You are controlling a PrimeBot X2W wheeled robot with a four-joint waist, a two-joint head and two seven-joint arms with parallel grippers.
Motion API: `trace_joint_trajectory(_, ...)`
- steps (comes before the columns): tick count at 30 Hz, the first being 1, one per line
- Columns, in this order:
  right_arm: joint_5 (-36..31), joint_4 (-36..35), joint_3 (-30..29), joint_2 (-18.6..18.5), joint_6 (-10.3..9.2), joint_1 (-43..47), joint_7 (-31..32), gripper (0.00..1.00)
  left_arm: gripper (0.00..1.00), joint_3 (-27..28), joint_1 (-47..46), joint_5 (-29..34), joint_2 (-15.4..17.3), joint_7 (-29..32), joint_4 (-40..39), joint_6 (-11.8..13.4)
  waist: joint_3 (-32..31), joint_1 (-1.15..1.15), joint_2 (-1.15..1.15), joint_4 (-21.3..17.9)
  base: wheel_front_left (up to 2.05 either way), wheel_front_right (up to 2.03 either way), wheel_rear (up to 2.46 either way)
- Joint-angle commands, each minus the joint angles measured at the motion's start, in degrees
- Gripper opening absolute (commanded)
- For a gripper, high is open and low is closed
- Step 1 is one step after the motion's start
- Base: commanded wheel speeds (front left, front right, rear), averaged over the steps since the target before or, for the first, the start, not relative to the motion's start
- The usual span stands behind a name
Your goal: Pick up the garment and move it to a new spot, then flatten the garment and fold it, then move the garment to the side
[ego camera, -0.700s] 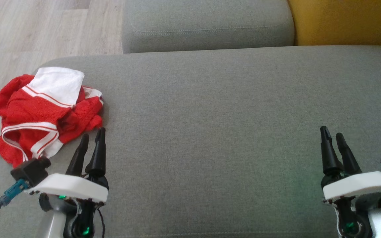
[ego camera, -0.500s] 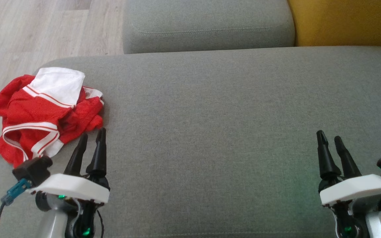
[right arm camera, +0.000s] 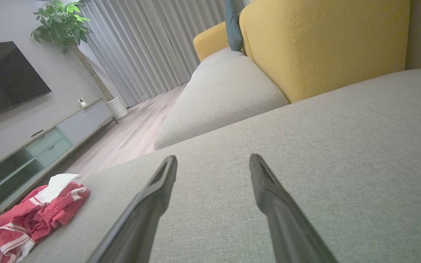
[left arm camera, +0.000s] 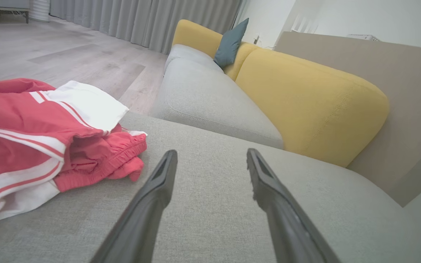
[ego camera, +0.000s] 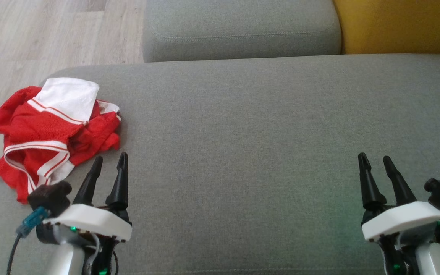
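Observation:
The garment (ego camera: 54,128) is a crumpled red piece with white panels and stripes, bunched at the left end of the grey sofa seat (ego camera: 266,126), partly over its edge. In the left wrist view the garment (left arm camera: 46,135) lies just left of my fingers. My left gripper (ego camera: 110,162) is open, empty, a short way right of and below the garment's nearest fold, not touching it. Over the bare cushion at the lower right my right gripper (ego camera: 375,160) stands open and empty. The right wrist view shows the garment (right arm camera: 37,215) far off at the lower left.
Another grey cushion (ego camera: 239,28) and a yellow backrest (ego camera: 399,25) lie beyond the seat. Wooden floor (ego camera: 33,34) runs past the seat's left edge. A TV, a low cabinet (right arm camera: 38,146) and a potted plant stand across the room.
My left gripper has drawn back and slightly right, away from the garment. My right gripper has shifted left and down. The garment has not moved.

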Motion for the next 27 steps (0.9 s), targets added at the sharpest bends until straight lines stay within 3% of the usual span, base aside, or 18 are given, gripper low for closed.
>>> trace_joint_trajectory(1, -2.09, -2.53, 1.31, -0.51, 0.19, -1.09, -0.68, 1.00, 1.00, 1.00, -3.66, 1.95, 1.21, -0.88, -1.78, 0.30, 0.03, 0.00, 0.00, 0.02, 0.00, 0.00, 0.00)
trace_joint_trajectory(27, -18.80, -4.20, 1.27, 0.91, 0.23, 0.42, -1.98, 1.00, 1.00, 1.01, -4.31, 15.48, 1.24, -5.07, 2.22, 1.76, 0.16, 0.00, 0.00, 0.25, 0.00, 0.00, 0.00)
